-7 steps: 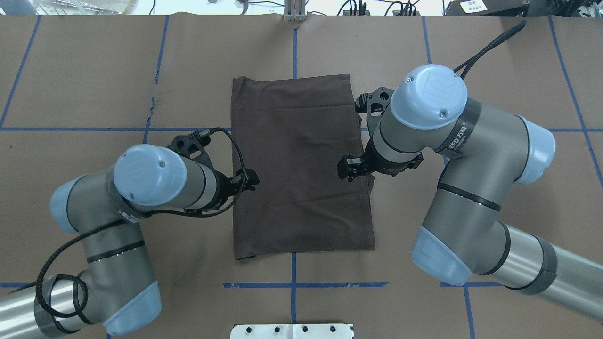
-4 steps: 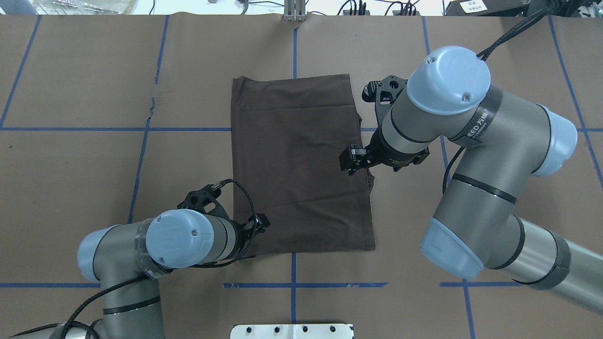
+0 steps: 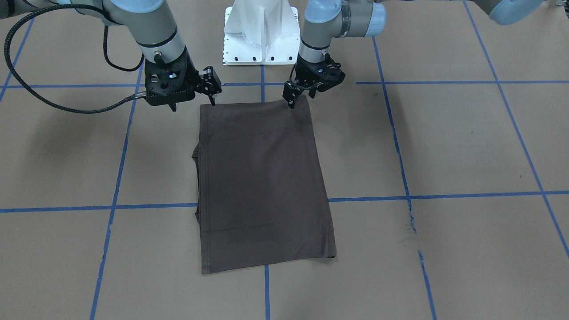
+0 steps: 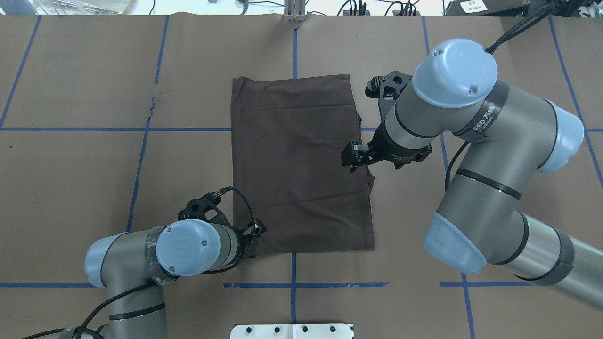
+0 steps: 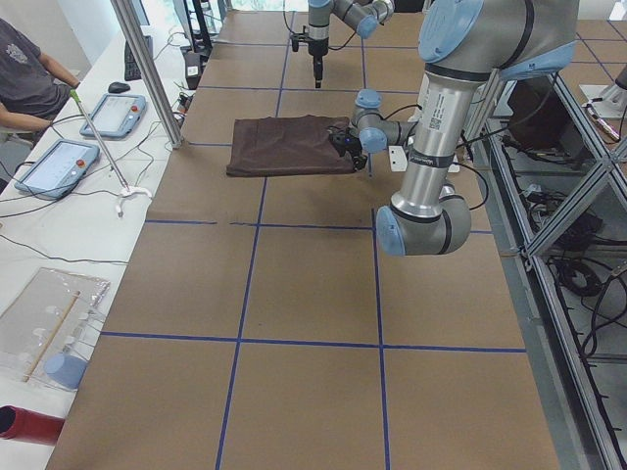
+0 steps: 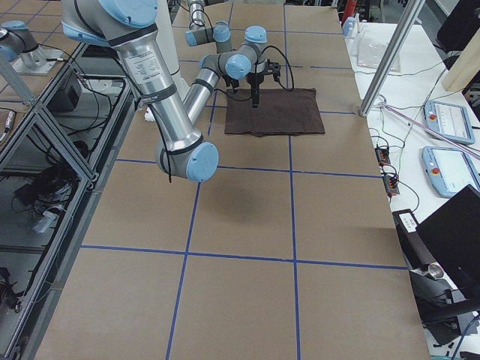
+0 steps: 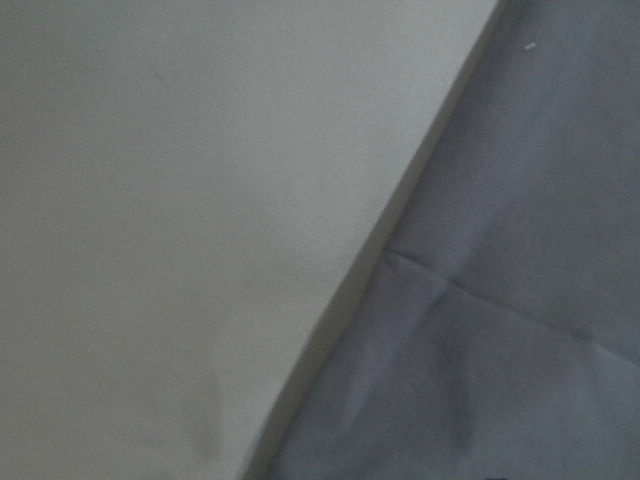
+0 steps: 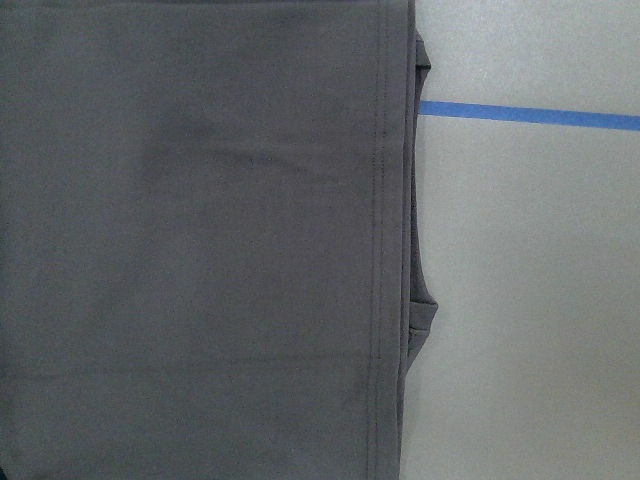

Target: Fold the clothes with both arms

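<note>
The dark brown T-shirt [image 4: 301,165] lies folded into a tall flat rectangle in the middle of the table [image 3: 262,178]. My left gripper [image 4: 256,230] is low at the shirt's near-left corner, its tips right at the cloth's edge [image 3: 301,98], and looks open. The left wrist view shows only the shirt's edge [image 7: 500,300] very close up on the paper. My right gripper [image 4: 351,160] hangs raised over the shirt's right edge, open and holding nothing [image 3: 193,103]. Its wrist view looks down on the stitched hem [image 8: 200,250].
Brown paper with blue tape lines [image 4: 293,285] covers the table. The white pedestal base [image 3: 260,31] stands on the near side of the shirt. A gap in the tape [image 4: 153,101] lies far left. A person [image 5: 24,83] sits by tablets beyond the far edge.
My left arm has swung back from the middle of the shirt's left edge to its near-left corner. The right arm has drawn back slightly, its gripper still over the right edge.
</note>
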